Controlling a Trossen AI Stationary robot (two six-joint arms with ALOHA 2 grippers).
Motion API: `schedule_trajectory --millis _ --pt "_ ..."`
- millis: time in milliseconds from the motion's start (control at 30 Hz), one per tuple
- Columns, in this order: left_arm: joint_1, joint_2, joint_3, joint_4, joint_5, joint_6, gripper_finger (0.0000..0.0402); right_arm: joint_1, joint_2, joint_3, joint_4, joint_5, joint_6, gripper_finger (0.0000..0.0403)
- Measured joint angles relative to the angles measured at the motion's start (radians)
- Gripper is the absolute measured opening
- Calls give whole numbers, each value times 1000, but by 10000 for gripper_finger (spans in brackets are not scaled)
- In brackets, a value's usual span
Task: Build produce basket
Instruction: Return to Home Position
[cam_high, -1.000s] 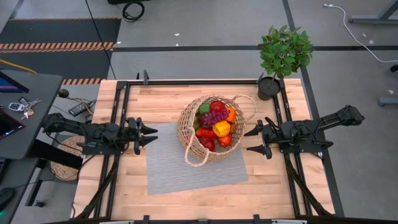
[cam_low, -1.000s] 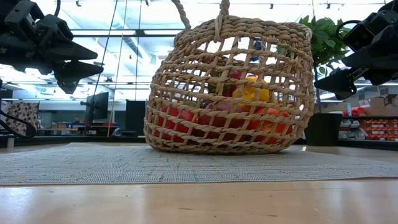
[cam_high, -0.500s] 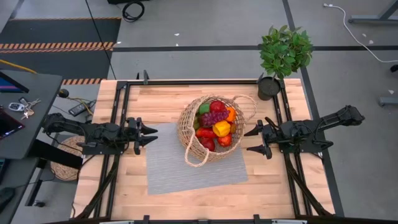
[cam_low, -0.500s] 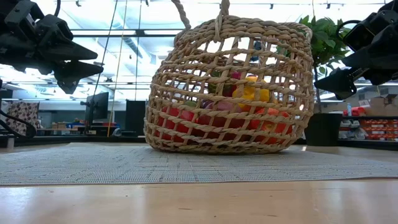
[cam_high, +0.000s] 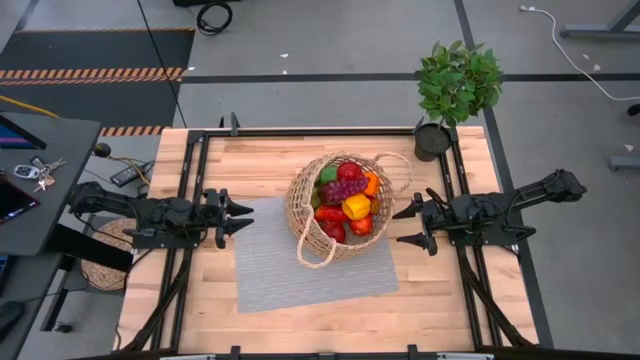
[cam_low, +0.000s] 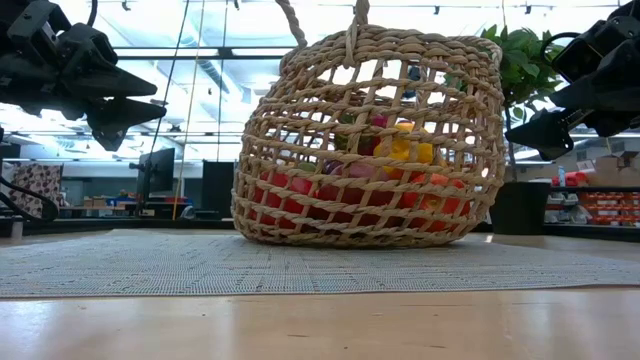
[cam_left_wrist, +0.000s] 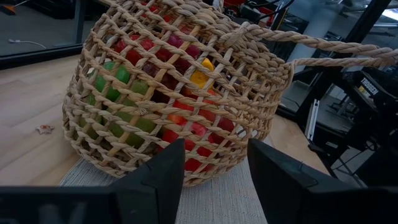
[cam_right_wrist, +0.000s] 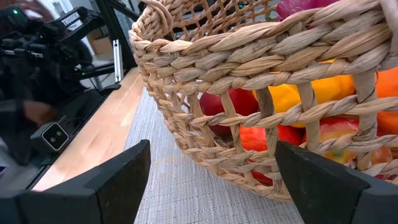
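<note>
The tan open-weave wicker basket (cam_high: 340, 208) stands by its base on a grey mat (cam_high: 300, 262) at the table's middle. It holds the produce (cam_high: 345, 200): red apples, purple grapes, a yellow pepper, an orange piece, a green fruit. One loop handle (cam_high: 317, 257) lies toward the near side, the other (cam_high: 398, 172) toward the far right. My left gripper (cam_high: 245, 217) is open, off the basket's left side and above the table. My right gripper (cam_high: 403, 227) is open, off the basket's right side. Both also show in the low view, left (cam_low: 150, 110) and right (cam_low: 520, 125).
A leafy potted plant (cam_high: 455, 90) stands at the table's far right corner. Black frame rails (cam_high: 195, 180) run along the table's left, far and right sides. Bare wood (cam_high: 300, 325) lies near the front edge. A desk with keys (cam_high: 40, 172) stands left of the table.
</note>
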Motion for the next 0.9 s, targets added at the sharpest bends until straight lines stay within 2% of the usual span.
schedule_trajectory --millis 900 --pt "0 0 0 0 0 0 184 0 0 0 0 0 0 348"
